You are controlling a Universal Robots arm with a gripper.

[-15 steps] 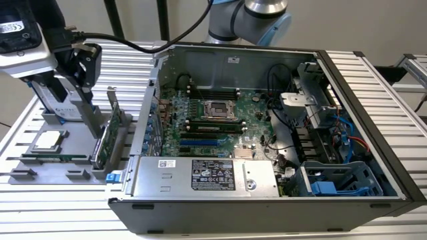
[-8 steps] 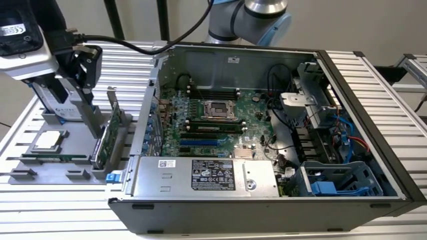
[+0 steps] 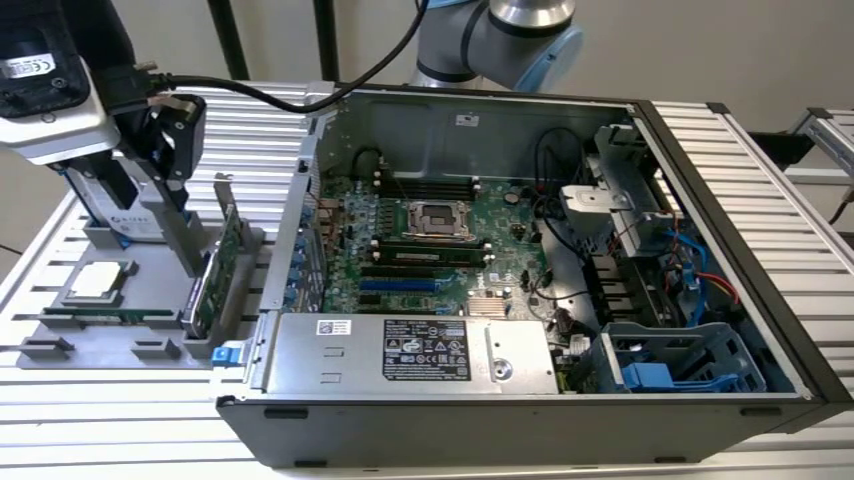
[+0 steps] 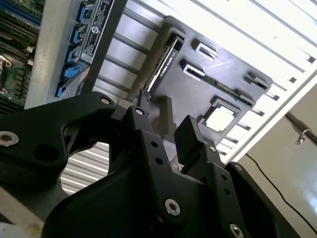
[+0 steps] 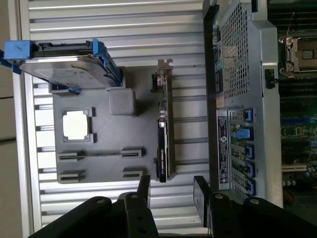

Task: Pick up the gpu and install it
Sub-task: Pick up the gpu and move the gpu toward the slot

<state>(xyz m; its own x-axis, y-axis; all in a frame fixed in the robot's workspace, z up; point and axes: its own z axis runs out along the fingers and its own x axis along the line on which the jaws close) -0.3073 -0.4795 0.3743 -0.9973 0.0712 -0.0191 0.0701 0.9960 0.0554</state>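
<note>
The gpu (image 3: 218, 262) stands on its long edge in a slot of the grey parts tray (image 3: 140, 300), at the exterior view's left beside the open computer case (image 3: 534, 260). In both wrist views I see it edge-on, gpu (image 5: 164, 136) and gpu (image 4: 166, 58), with its silver bracket at one end. My gripper (image 3: 176, 150) hangs above the tray, clear of the card. In both wrist views the gripper (image 5: 172, 191) (image 4: 166, 130) is open, with nothing between its black fingers (image 5: 200, 194).
The tray also holds a silver hard drive in a blue frame (image 5: 64, 64), a square processor (image 5: 77, 124), a thin memory stick (image 3: 107, 315) and a grey post (image 5: 122, 101). Inside the case lie the motherboard (image 3: 414, 235), cables and a power supply (image 3: 400, 350).
</note>
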